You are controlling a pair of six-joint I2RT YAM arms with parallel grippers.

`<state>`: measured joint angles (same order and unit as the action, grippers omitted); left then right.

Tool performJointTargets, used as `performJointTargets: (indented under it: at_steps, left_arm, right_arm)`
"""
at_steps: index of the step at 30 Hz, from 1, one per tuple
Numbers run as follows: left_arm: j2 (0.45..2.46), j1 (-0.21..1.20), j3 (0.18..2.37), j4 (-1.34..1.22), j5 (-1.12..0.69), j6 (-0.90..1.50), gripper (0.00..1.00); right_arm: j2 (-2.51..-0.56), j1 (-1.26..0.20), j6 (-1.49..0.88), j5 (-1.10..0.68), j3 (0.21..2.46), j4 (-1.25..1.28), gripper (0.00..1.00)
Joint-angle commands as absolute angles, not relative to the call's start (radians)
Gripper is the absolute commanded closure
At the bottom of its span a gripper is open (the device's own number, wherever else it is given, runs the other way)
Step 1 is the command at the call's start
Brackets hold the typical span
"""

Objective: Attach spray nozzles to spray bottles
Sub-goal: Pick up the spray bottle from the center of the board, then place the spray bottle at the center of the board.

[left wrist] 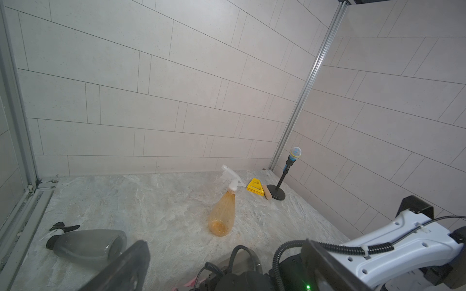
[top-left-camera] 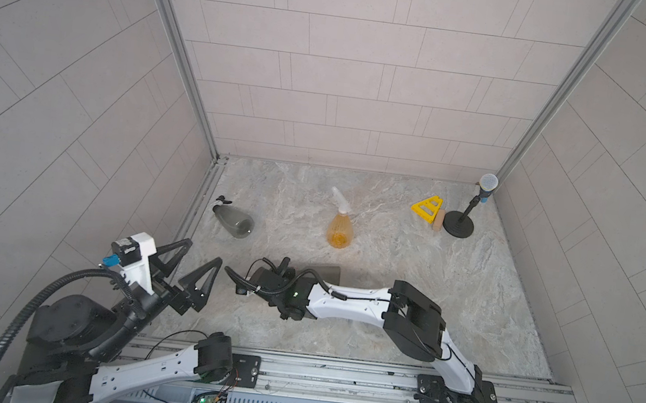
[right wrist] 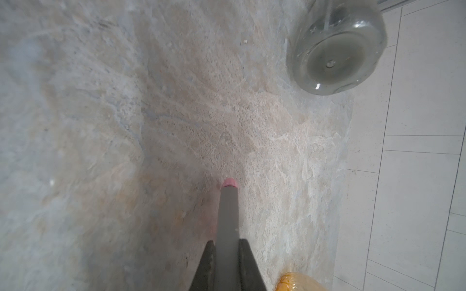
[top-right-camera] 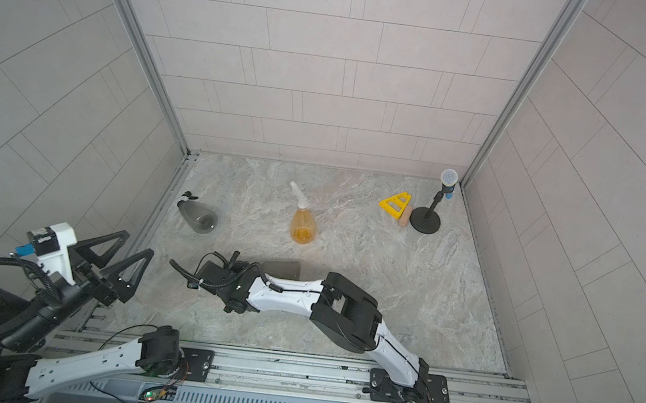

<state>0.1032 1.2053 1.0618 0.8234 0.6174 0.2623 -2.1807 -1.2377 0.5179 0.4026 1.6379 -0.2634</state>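
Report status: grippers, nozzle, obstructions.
Left gripper open, holding nothing. Right gripper shut on grey-and-pink nozzle. Near grey bottle partly under right wrist. Microphone stand in far corner, apart.
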Motion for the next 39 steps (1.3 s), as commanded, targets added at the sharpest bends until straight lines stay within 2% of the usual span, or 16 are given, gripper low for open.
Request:
performJointTargets:
  at_steps: [1,8,13,20,23,30,33,37,39]
  left_arm:
    - [0.103,1.206,1.06,0.829,0.599,0.265,0.0]
    - [0.125,1.214,1.062,0.83,0.518,0.271,0.0]
    - [0.241,1.224,1.029,0.796,0.288,0.251,0.0]
    - [0.463,1.224,1.014,0.695,0.05,0.182,0.0]
    - [0.572,1.223,1.029,0.664,-0.048,0.163,0.0]
    - [0.741,1.216,1.086,0.647,-0.146,0.132,0.04]
    - [0.816,1.211,1.125,0.675,-0.186,0.115,0.17]
    - [0.873,1.21,1.16,0.707,-0.236,0.105,0.48]
    - [0.879,1.21,1.161,0.709,-0.241,0.106,0.56]
  right_arm:
    - [-2.01,-1.23,0.426,0.329,1.54,-0.141,1.0]
    - [-1.625,-1.115,0.191,0.0,1.213,0.032,1.0]
    - [-1.354,-0.979,0.012,-0.341,0.979,0.116,1.0]
    - [-1.067,-0.873,-0.133,-0.669,0.8,0.129,1.0]
    - [-0.98,-0.859,-0.186,-0.758,0.755,0.146,1.0]
    - [-0.879,-0.859,-0.244,-0.845,0.704,0.181,1.0]
    - [-0.862,-0.859,-0.263,-0.851,0.689,0.208,1.0]
    - [-0.846,-0.859,-0.261,-0.822,0.683,0.206,1.0]
    - [-0.847,-0.858,-0.258,-0.807,0.681,0.202,1.0]
